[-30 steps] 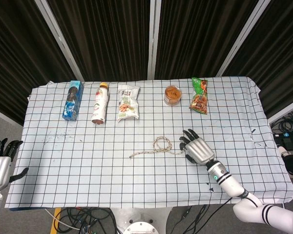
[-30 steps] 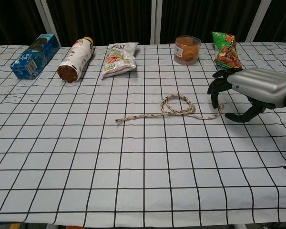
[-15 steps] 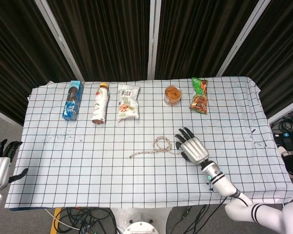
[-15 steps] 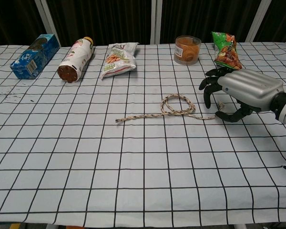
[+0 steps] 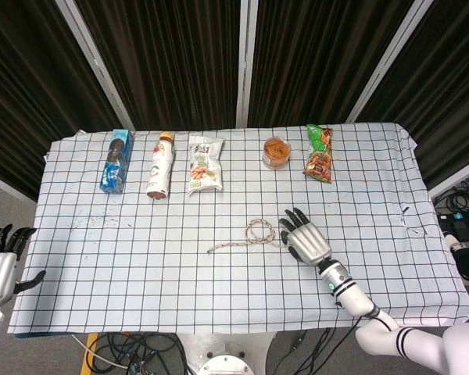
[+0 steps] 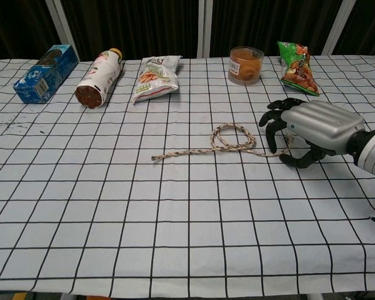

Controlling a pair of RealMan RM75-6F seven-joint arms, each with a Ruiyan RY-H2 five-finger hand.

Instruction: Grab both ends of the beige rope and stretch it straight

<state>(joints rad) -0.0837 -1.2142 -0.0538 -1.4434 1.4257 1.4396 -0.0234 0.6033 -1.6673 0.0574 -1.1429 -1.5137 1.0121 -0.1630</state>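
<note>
One beige rope (image 6: pixel 228 142) is lying mid-counter on the checked cloth (image 6: pixel 175 237), looped near its right part, w/ a loose tail running left to a free end (image 6: pixel 154 157) and the other end reaching under the right hand (image 6: pixel 309 128).

Right hand is hovering at the rope's right end, palm down; its fingers (image 6: pixel 270 124) are curving downward and spread apart, thumb set low beside the rope. Cannot tell if they are touching or pinching the rope yet.

Left hand (image 5: pixel 0 266) is sitting off the counter's left edge, well apart from the rope, fingers spread, holding nothing.

Back row, left to right, along the far edge:
- blue box (image 6: pixel 45 73), lying flat
- bottle (image 6: pixel 100 78), lying on its side, base toward the camera
- white snack bag (image 6: pixel 155 77)
- clear tub (image 6: pixel 245 65) w/ orange contents, upright
- green snack bag (image 6: pixel 296 67)

Open room: bare cloth is stretching wide between the rope and the near edge, and also left of the rope's free end toward the left edge.
</note>
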